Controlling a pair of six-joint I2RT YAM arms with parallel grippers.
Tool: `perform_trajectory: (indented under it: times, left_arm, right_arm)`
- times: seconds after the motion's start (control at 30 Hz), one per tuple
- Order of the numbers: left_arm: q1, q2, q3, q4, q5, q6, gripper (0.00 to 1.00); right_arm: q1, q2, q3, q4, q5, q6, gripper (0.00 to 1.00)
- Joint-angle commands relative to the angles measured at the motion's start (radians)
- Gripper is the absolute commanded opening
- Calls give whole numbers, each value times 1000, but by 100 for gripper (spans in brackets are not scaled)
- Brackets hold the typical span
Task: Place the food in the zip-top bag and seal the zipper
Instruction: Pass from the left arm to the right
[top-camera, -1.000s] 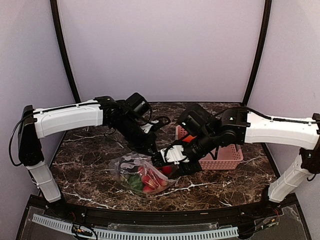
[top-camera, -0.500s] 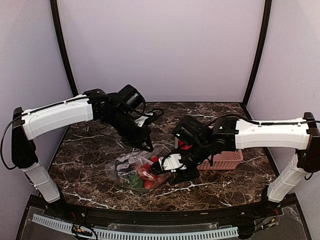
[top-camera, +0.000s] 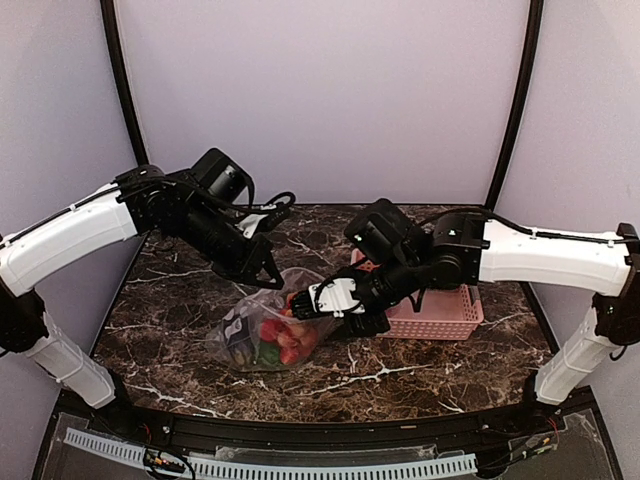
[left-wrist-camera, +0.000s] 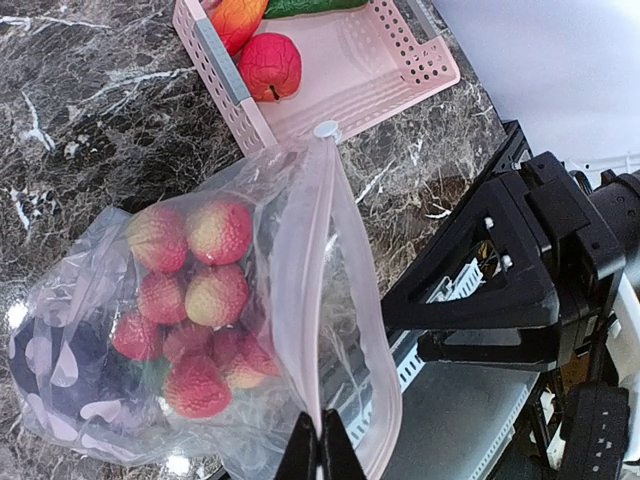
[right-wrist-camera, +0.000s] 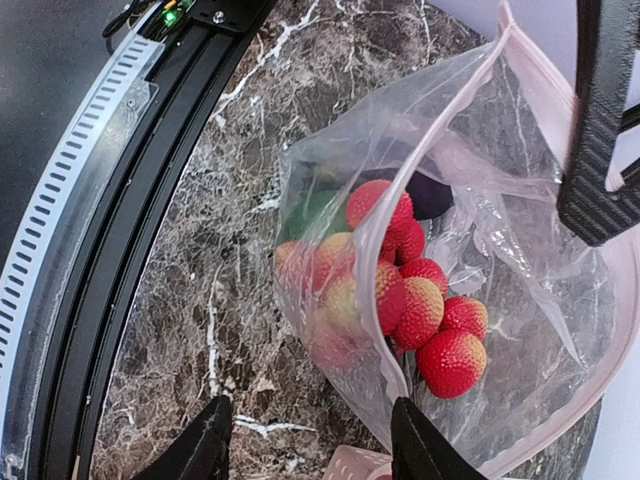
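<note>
The zip-top bag (top-camera: 262, 338) lies on the marble table, its mouth lifted and open. My left gripper (top-camera: 267, 281) is shut on the zipper (left-wrist-camera: 322, 300), the whitish strip along one lip, as the left wrist view (left-wrist-camera: 321, 452) shows. Several red berries (left-wrist-camera: 190, 300) and a green piece (right-wrist-camera: 312, 210) lie inside the bag (right-wrist-camera: 470, 260). My right gripper (top-camera: 298, 306) is open at the bag's mouth; in its wrist view (right-wrist-camera: 310, 450) the fingers (right-wrist-camera: 205, 450) straddle the lower lip and hold nothing. A red berry (left-wrist-camera: 268, 65), an orange-red long piece (left-wrist-camera: 236, 20) and a dark green cucumber (left-wrist-camera: 310, 5) lie in the basket.
The pink lattice basket (top-camera: 452, 318) stands just right of the bag, under the right arm, and also shows in the left wrist view (left-wrist-camera: 400, 70). The table's near edge with its black rail (right-wrist-camera: 120, 190) runs close beside the bag.
My left gripper has pulled up and to the left with the bag's lip, opening the mouth. My right gripper has barely moved and is still at the mouth.
</note>
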Motion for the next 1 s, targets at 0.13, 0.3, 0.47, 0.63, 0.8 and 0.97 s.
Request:
perform_trajectory:
  times: [0.13, 0.3, 0.47, 0.63, 0.8, 0.97]
  left_arm:
    - [4, -101, -77, 0, -31, -26, 1]
    - [5, -120, -79, 5, -33, -28, 1]
    - [5, -137, -89, 4, -43, -30, 1]
    - [5, -164, -101, -8, -55, -31, 1]
    - [4, -178, -97, -54, -113, -18, 3]
    - [5, -137, -12, -145, -230, 56, 36]
  right_arm:
    - [-5, 27, 148, -28, -11, -18, 52]
    - [-5, 67, 158, -49, -31, -42, 54]
    - [2, 111, 165, -121, -134, -50, 56]
    - [8, 142, 151, -99, -68, -40, 54]
    - [10, 172, 193, -80, -7, -44, 0]
    - [30, 162, 277, -64, 73, -138, 0]
